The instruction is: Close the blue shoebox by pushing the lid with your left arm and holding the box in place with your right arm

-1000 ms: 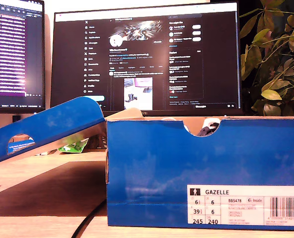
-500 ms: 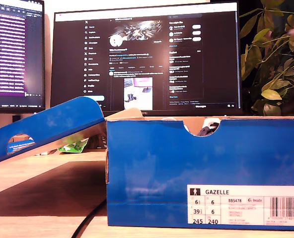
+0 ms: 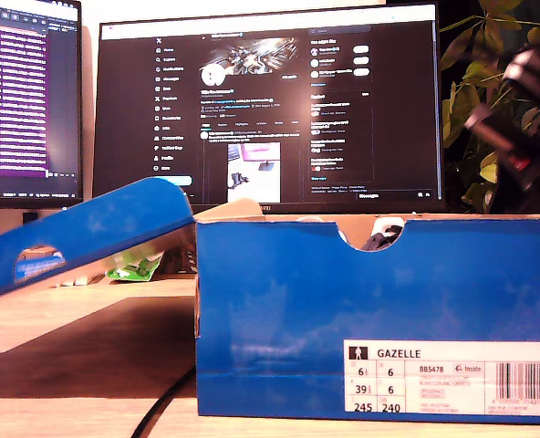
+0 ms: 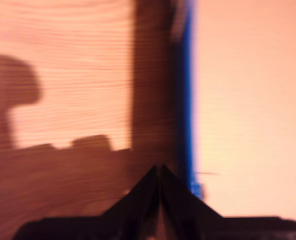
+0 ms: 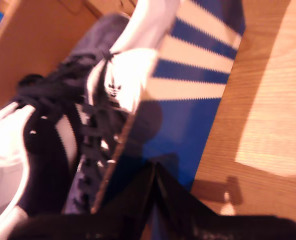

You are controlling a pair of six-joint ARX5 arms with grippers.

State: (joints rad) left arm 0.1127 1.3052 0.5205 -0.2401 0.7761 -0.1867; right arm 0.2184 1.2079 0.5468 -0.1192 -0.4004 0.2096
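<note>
An arm (image 3: pixel 525 119) has come into the exterior view's upper right over the last second, a dark blurred shape above the far end of the blue shoebox (image 3: pixel 379 319). By the second wrist view, which looks down on that box's rim and the shoes (image 5: pixel 63 125) inside, I take it for my second arm arriving to steady the box. The box stands on the wooden surface (image 3: pixel 69 319) at the exterior view's right and centre, open, with its lid (image 3: pixel 78 237) hinged back and sloping down toward the exterior view's left, much as it lay before. So the closing has not begun; only the holding arm is getting into place. My second gripper (image 5: pixel 155 172) has its fingers pressed together with nothing between them, hanging over the box wall and, as far as I can tell, not touching it. My first gripper (image 4: pixel 159 172) also has its fingers together and empty, above the surface beside a blue edge (image 4: pixel 188 100). That picture is too smeared to say whether the edge is lid or box.
</note>
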